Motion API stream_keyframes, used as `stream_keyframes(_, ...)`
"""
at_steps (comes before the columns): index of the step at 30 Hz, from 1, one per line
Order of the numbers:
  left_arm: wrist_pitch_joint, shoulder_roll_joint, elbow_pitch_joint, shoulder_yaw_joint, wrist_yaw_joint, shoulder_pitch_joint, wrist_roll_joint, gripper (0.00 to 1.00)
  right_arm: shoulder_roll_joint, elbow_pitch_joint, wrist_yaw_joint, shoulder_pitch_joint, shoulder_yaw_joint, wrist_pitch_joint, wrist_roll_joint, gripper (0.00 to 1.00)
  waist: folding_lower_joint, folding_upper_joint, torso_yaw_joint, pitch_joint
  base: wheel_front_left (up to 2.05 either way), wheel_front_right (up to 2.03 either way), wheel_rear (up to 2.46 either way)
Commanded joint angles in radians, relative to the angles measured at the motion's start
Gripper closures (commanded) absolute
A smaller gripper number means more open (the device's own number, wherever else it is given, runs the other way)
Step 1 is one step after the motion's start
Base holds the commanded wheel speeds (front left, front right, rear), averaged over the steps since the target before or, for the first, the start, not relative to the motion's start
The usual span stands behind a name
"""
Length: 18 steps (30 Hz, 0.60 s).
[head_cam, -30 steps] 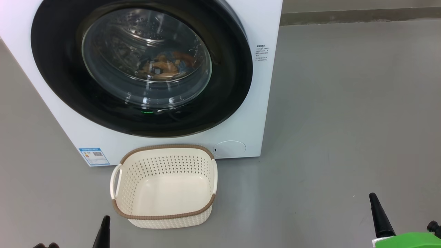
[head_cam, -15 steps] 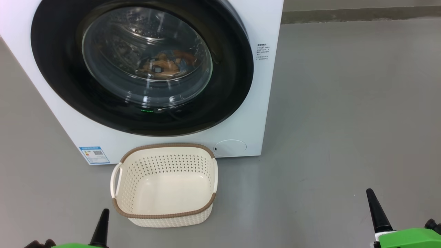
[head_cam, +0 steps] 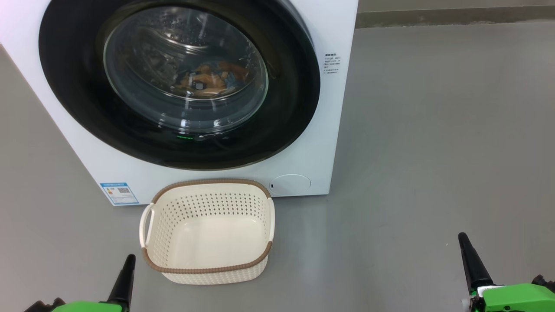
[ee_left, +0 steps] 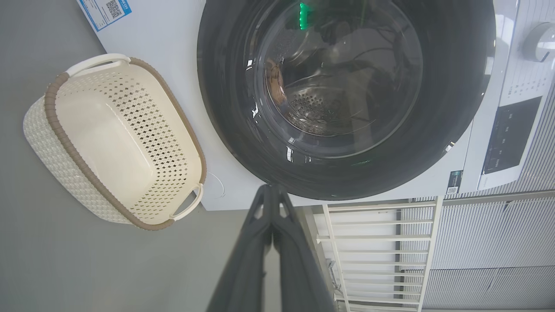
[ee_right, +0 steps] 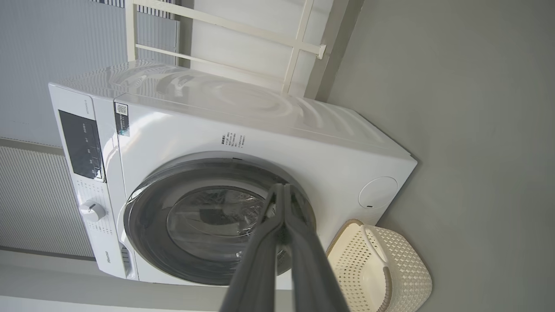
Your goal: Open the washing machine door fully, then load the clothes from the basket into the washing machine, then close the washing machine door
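Observation:
The white washing machine (head_cam: 329, 130) stands ahead with its washing machine door (head_cam: 69, 78) shut against the front. Through the glass, the orange and blue clothes (head_cam: 208, 80) lie inside the drum. The cream basket (head_cam: 208, 269) sits on the floor right before the machine with nothing in it. My left gripper (head_cam: 128, 260) is shut at the lower left, just left of the basket. My right gripper (head_cam: 463, 238) is shut at the lower right, well apart from it. Neither holds anything. The left wrist view shows shut fingers (ee_left: 260, 242) below the door (ee_left: 225, 108).
Grey floor (head_cam: 433, 151) spreads to the right of the machine up to a dark wall strip (head_cam: 455, 17). A white metal rack (ee_left: 377, 242) stands beside the machine. The control panel and dial (ee_right: 92, 211) are on the machine's upper front.
Both grippers have come a little further up into the head view, still shut. The whole picture has shifted slightly, so the camera moved; machine, door and basket stay put.

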Motion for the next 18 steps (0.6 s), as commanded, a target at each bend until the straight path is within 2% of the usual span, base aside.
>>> stream_keyframes(1,0.009,0.019,-0.016,0.036,-0.009,-0.048,-0.024,1.00,-0.004,-0.022,-0.005,-0.053,0.023,0.011,0.029,1.00,0.0000,0.0000,0.000,0.000,0.00,0.00,0.00)
stream_keyframes(18,0.058,0.021,-0.005,0.065,-0.031,-0.080,-0.199,1.00,-0.001,-0.015,-0.006,-0.082,0.032,0.060,0.222,1.00,0.0000,0.0000,0.003,0.006,0.00,0.00,0.00)
